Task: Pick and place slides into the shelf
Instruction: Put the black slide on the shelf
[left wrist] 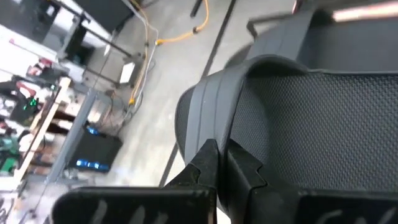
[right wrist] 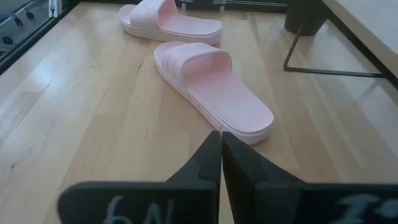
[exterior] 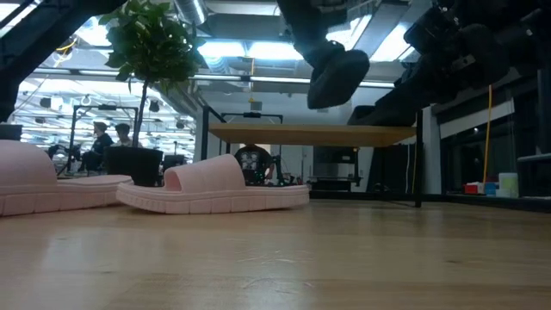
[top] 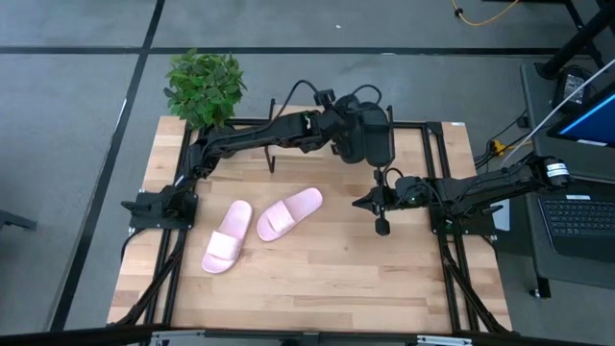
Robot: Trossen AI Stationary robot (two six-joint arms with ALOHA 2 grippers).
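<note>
A black slide [top: 373,135] hangs in the air above the shelf [exterior: 310,135], with my left gripper [top: 344,133] shut on it; in the low view the black slide [exterior: 337,76] floats clear of the plank top. Two pink slides lie soles down on the table: one [top: 288,213] near the middle, the other [top: 228,236] to its left. My right gripper [top: 375,204] stands shut right of the nearer pink slide [right wrist: 211,87], holding nothing. My left gripper pinches a ribbed edge [left wrist: 214,118] of the black slide between its two fingers [left wrist: 205,158]; whether that edge belongs to the strap or the sole, I cannot tell. The slide is lifted clear above the shelf, with nothing under it touching.
A potted plant [top: 204,86] stands at the table's far left corner. The shelf's thin black leg [right wrist: 292,43] stands on the table past the pink slides. Bare wood lies along the table's near edge [top: 317,288].
</note>
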